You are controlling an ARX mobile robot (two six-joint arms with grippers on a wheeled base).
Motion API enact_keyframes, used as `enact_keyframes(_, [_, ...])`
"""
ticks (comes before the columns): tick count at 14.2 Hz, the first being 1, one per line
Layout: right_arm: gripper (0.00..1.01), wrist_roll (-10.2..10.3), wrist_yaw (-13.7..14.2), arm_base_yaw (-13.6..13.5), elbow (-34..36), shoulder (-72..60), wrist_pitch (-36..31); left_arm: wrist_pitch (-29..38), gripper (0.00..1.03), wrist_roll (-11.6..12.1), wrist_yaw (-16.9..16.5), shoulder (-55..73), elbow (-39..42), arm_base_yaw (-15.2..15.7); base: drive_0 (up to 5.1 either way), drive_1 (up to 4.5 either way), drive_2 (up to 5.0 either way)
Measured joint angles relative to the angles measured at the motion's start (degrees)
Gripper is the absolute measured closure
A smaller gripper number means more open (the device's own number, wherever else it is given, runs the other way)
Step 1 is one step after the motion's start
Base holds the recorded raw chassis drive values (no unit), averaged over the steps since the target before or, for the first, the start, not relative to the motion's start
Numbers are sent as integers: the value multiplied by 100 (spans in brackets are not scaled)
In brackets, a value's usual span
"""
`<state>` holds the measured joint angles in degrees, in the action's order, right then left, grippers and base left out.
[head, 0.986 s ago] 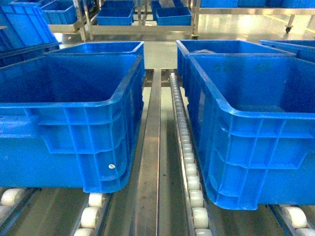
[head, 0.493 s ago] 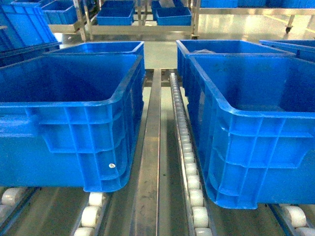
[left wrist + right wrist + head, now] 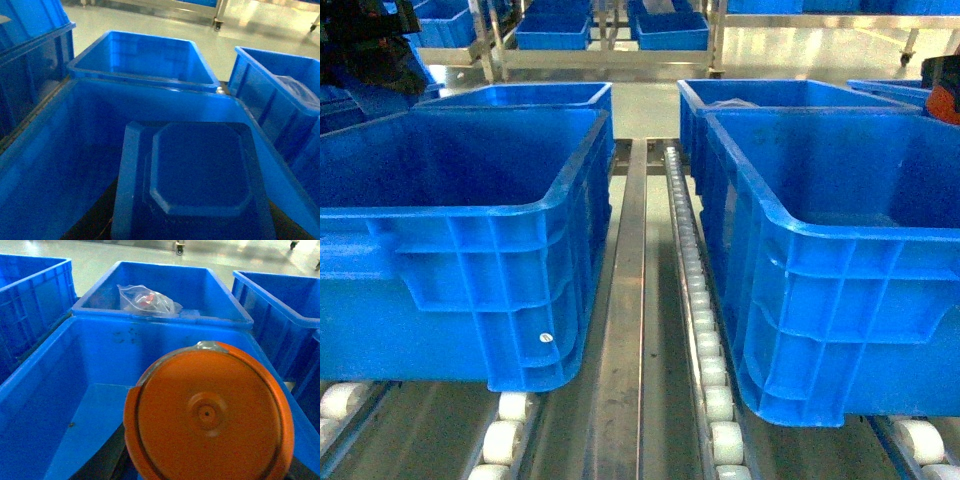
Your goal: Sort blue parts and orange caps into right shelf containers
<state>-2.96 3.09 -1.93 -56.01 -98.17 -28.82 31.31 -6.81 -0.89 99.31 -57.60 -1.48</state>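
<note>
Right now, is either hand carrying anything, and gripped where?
The right wrist view shows an orange cap and the left a blue part, each over a container. Neither hold point is visible.

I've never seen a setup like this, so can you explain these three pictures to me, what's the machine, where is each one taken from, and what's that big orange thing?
It is a wheeled robot with two arms. The head view looks forward over blue containers sitting on a steel shelf with white rollers. The other two pictures come from cameras on the wrists. The left wrist view looks over a blue part close to the lens, above a container. The right wrist view shows an orange cap, also above a container; the bin behind holds a clear plastic bag. The gripper fingers themselves are hidden.
</note>
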Motion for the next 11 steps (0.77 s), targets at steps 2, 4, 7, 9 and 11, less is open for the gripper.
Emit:
enact_keyframes(2, [33,42,35,-76,-4,-13,-286,321,46,-166,-149,-35,90,-42,0,0,0])
enact_keyframes(4, [7,22,-4,-74,48,-2,-260,330,21,-184,-323,-142,262,-39,0,0,0])
enact_keyframes(7, [3,-122,46,-74,48,-2,-74,282,5,-13,-208,-199,341,13,0,0,0])
enact_keyframes(9, [26,127,-42,-63,992,238,-1943,1707,27,428,72,-527,1250,131,0,0,0])
enact_keyframes(11, [54,205,-297,114,2138,925,-2612,2223,54,573,96,-1231,2328,164,0,0,0])
